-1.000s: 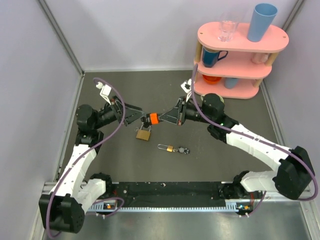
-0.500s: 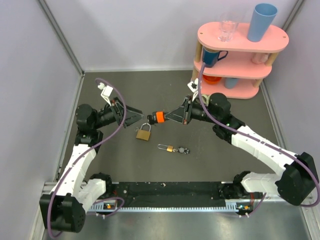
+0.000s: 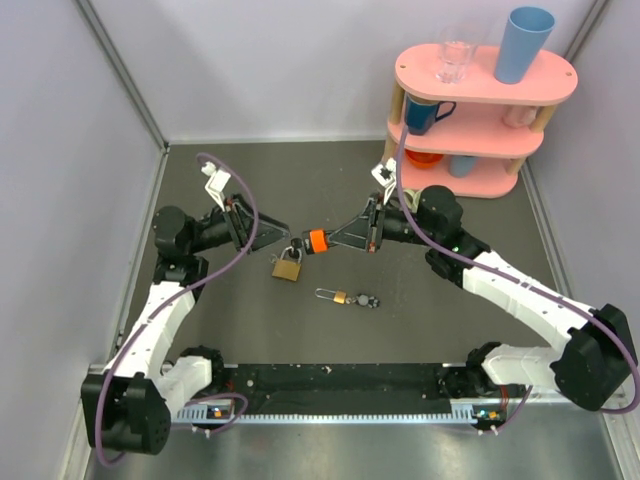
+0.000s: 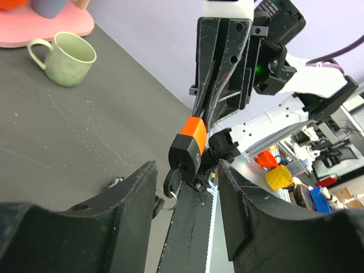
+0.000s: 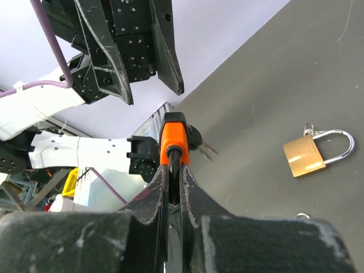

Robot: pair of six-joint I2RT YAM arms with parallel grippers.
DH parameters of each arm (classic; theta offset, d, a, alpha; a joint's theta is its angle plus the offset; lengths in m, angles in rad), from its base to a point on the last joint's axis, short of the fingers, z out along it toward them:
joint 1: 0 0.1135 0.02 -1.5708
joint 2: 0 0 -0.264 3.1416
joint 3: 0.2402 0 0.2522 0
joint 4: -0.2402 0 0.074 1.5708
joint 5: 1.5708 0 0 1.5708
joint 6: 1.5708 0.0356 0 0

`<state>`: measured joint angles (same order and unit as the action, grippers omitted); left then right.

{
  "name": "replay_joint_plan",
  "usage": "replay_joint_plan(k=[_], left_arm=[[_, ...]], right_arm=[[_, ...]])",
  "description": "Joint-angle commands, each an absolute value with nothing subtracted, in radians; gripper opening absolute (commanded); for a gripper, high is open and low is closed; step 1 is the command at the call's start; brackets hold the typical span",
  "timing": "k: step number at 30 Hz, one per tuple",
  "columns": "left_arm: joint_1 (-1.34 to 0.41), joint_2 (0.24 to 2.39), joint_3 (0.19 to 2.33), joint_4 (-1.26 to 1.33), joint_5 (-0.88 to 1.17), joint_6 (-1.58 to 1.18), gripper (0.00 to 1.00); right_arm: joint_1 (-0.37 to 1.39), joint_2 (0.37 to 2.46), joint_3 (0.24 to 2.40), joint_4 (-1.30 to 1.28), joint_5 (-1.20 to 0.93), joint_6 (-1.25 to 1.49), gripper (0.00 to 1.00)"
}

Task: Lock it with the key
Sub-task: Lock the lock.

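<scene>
Top external view: my left gripper [image 3: 279,238] and my right gripper [image 3: 328,240] face each other tip to tip above the middle of the table [image 3: 250,330], both raised off its surface.

Right gripper: the jaws are clamped on the orange-and-black padlock [image 3: 312,240]. The right wrist view shows both fingers [image 5: 152,196] pinched shut on the padlock's shackle, with its black end pointing away from my wrist toward the left arm.

Left gripper: the jaws stand apart. In the left wrist view, one finger [image 4: 128,199] sits on each side of the padlock's black end, with a visible gap on both sides. Neither finger touches anything.

The key [image 4: 172,182] is seated in the keyhole at the padlock's black end. Its head projects between my left fingers, and a ring with other keys hangs from it.

Below, a large brass padlock [image 3: 287,267] lies flat on the table. A small brass padlock [image 3: 341,297] on a ring lies nearer my bases. A pink shelf [image 3: 470,180] stands at the far right, and a green mug [image 4: 67,56] stands just beside it.
</scene>
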<state>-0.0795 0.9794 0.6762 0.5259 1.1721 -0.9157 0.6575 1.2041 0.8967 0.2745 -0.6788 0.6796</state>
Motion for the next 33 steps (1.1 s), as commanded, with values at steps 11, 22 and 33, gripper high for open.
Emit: replay_joint_plan(k=[11,22,33], left_arm=[[-0.133,1.012,0.66,0.632,1.243,-0.93,0.48],[-0.17,1.029,0.658,0.634,1.239,-0.92,0.36],[-0.173,1.034,0.66,0.632,1.243,-0.928,0.0]], right_arm=[[0.649,1.193,0.962,0.402,-0.718,0.71,0.0],[0.649,1.178,0.962,0.41,-0.706,0.716,0.0],[0.646,1.172,0.957,0.426,-0.701,0.726,0.0]])
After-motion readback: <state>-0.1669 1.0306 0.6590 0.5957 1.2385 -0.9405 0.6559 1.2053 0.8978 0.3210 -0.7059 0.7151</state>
